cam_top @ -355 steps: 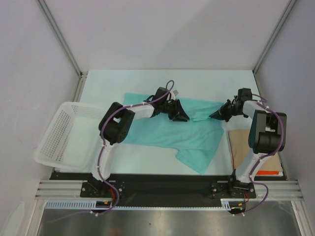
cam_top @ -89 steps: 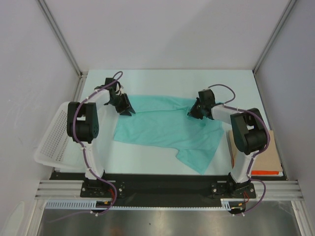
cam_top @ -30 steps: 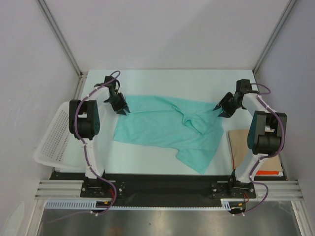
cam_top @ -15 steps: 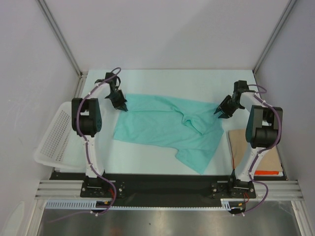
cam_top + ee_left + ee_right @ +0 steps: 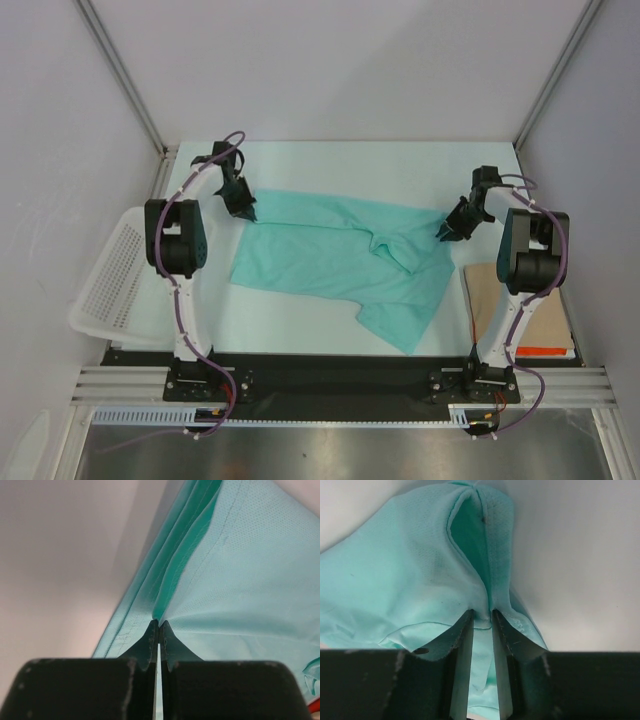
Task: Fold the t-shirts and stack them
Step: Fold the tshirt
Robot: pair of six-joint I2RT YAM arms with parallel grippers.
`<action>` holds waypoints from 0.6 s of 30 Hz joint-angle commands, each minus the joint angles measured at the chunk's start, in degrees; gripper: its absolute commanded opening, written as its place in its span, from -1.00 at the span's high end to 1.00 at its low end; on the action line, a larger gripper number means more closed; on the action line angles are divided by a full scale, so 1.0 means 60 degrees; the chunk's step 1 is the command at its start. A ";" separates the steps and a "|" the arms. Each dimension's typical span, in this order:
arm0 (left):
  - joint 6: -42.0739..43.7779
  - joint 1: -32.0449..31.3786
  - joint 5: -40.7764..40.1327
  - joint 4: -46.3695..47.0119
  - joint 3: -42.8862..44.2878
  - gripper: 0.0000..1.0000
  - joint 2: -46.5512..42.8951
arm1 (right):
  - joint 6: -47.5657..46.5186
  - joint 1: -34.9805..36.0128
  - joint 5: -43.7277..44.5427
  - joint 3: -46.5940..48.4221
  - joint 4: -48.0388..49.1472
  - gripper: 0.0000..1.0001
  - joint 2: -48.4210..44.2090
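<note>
T-shirt (image 5: 340, 255): lay spread on the table (image 5: 330, 165), with a bunched lump near its right side.
Left gripper (image 5: 243, 210): pinched tight on the far left corner.
Right gripper (image 5: 443, 233): closing around the far right corner, but maybe not tight.
Good way: both corners should be lifted together and pulled gently apart, so the lump went flat.
Watch out: a thin pinch could slip.

Soft teal t-shirt (image 5: 340, 255): matt cloth, and up close a fine pinhole knit with stitched hems. On the left gripper (image 5: 159, 627), dull black plastic, slightly scuffed. Beside the t-shirt sit a white plastic mesh basket (image 5: 110, 280) and a matt brown cardboard sheet (image 5: 500, 300), all on a smooth pale counter (image 5: 330, 165).
</note>
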 commanded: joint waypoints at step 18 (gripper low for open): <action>0.0451 0.0391 0.0021 0.0168 0.1471 0.99 0.0622 | -0.0534 -0.0040 0.0216 0.1652 -0.0820 0.99 0.0750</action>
